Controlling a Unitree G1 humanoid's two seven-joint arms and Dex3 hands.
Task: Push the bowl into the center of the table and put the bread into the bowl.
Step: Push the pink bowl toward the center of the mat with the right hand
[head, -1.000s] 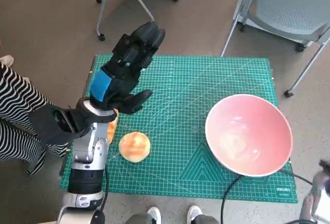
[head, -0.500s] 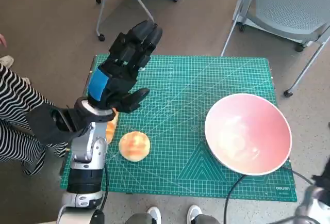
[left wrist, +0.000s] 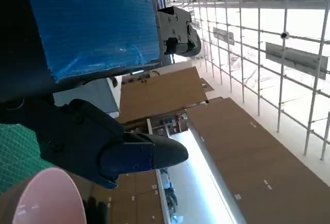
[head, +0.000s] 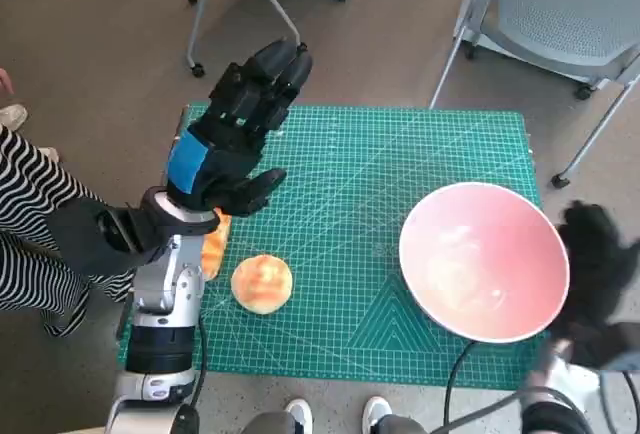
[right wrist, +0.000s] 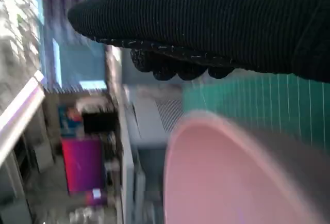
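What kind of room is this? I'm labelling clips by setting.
Probably a lab or office workspace, not a kitchen: a green cutting mat covers the small table, wheeled office chairs stand on a plain brown floor, and a cable trails off the table's near edge.

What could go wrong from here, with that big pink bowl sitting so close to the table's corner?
The pink bowl sits at the green mat's near right corner, its rim about at the edge, so a clumsy nudge from the right hand beside it might tip it off. A black cable runs just under that corner and could snag. The left hand hovers open above the bread; a careless drop could knock it away.
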